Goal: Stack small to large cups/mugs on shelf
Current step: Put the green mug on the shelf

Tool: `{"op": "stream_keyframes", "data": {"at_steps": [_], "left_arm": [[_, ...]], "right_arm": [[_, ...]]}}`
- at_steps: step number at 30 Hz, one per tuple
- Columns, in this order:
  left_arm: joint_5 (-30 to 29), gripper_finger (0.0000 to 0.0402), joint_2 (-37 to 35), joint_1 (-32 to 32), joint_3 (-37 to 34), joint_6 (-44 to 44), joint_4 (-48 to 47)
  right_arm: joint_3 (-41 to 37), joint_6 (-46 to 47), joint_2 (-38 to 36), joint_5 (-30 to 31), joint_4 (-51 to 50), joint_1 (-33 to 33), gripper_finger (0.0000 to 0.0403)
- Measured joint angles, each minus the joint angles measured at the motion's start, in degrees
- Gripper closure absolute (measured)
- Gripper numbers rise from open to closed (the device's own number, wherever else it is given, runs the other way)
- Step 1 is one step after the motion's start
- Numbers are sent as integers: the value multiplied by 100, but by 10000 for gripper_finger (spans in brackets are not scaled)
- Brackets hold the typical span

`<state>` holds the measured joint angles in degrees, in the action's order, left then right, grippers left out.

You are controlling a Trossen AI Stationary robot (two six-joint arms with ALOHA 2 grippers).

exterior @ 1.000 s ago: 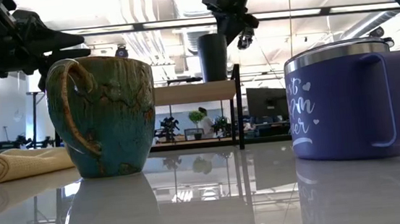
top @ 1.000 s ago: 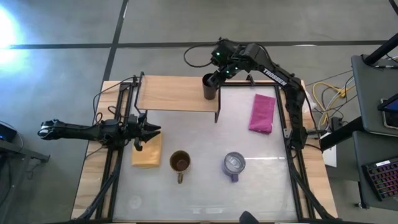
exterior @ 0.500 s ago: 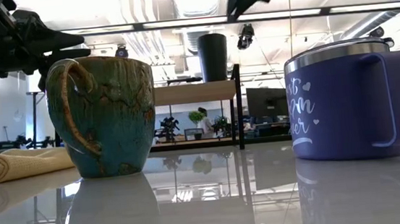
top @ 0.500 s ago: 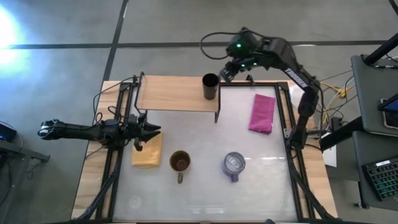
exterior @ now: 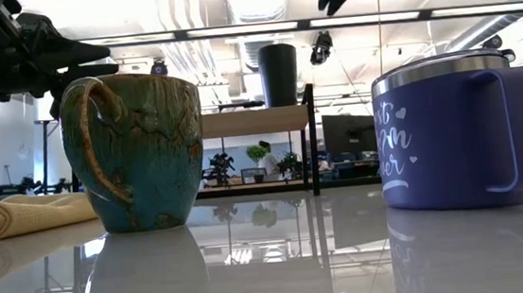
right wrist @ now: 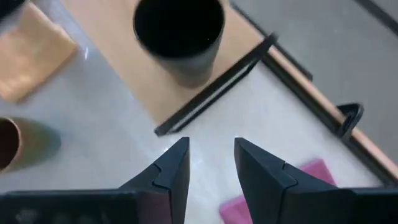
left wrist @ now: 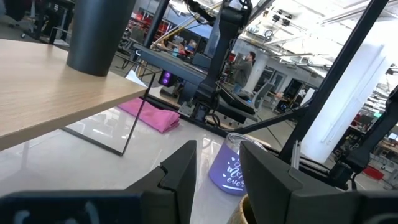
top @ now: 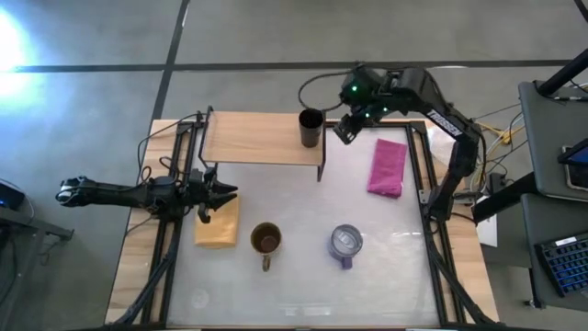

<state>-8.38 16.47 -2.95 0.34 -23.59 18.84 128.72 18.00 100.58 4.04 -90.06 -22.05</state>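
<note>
The small black cup (top: 310, 127) stands upright on the right end of the light-wood shelf (top: 257, 140); it also shows in the low view (exterior: 279, 74) and the right wrist view (right wrist: 179, 37). The olive-brown mug (top: 266, 240) and the purple mug (top: 345, 244) stand on the white table near its front. My right gripper (top: 342, 131) is open and empty in the air just right of the black cup, clear of it. My left gripper (top: 225, 193) is open and empty above the yellow pad (top: 217, 228) at the table's left.
A pink cloth (top: 387, 167) lies at the right, behind the purple mug. The shelf's black legs (top: 321, 167) stand at its right end. Black frame rails (top: 175, 165) run along both table sides. Bare board lies left of the black cup.
My right gripper has drawn away from the black cup, going up and toward the table's right edge, then a little toward the near edge. The black cup has stayed upright on the shelf.
</note>
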Motion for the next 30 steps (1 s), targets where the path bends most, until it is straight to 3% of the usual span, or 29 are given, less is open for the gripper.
{"op": "stream_keyframes", "data": {"at_steps": [18, 24, 30], "left_arm": [[-2, 292, 0, 0, 0, -1, 4], [65, 292, 0, -5, 0, -35, 123], [103, 292, -11, -5, 0, -791, 366]], "right_arm": [[-1729, 318, -315, -1325, 4, 927, 298], [-2022, 587, -315, -1360, 6, 1238, 305], [-2067, 929, -315, -1351, 7, 1503, 308]]}}
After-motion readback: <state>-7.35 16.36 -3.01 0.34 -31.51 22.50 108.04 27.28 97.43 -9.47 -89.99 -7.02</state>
